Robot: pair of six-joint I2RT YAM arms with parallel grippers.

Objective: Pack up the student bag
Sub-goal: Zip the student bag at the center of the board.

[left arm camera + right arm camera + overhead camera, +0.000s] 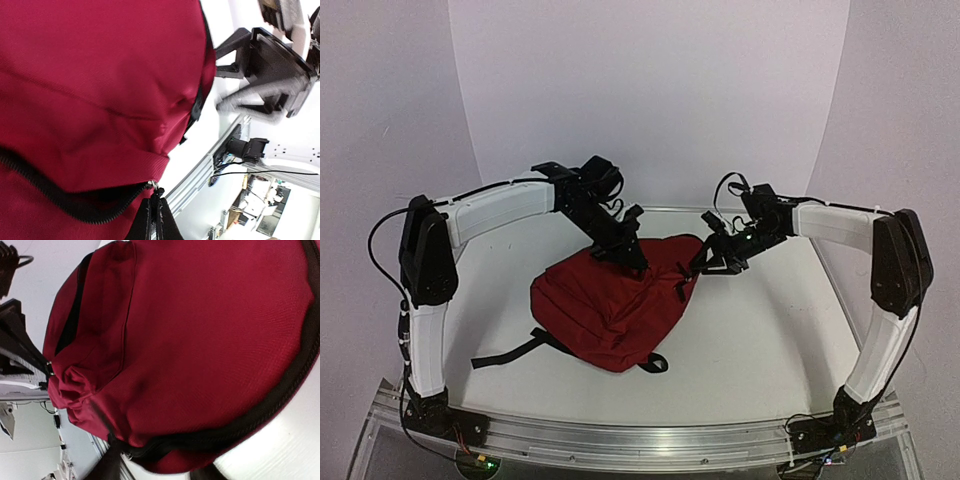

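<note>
**Left tool pinches the zipper pull; right tool spread at the bag's edge**

A white worktop [760, 330] sits in front of a pale, curved backdrop [650, 90], with an aluminium rail [640, 435] along its near edge where both arms are bolted down.

The left tool [154, 205] has its fingers pressed together on the small metal zipper pull [155, 186]. From the pull, the black zipper [60, 200] curves off to the left across the red fabric. The part of the zipper next to the tool gapes slightly, showing a dark slit. Seen from above, this tool comes down onto the far upper part of the bag, near its middle.

The right tool [708, 262] is at the bag's far right edge, level with the left tool and a short way from it. Its fingers are spread. In its own wrist view their dark tips show at the bottom of the picture, with the zippered rim of the bag lying between them. Whether they touch the fabric cannot be told. In the left wrist view this tool is blurred.

The student bag [610, 310] lies flat near the centre of the worktop, between the two arms. It is dark red and slack, and its rounded end points toward the near edge. A black strap [505, 355] trails out from its near left side across the white surface.
</note>
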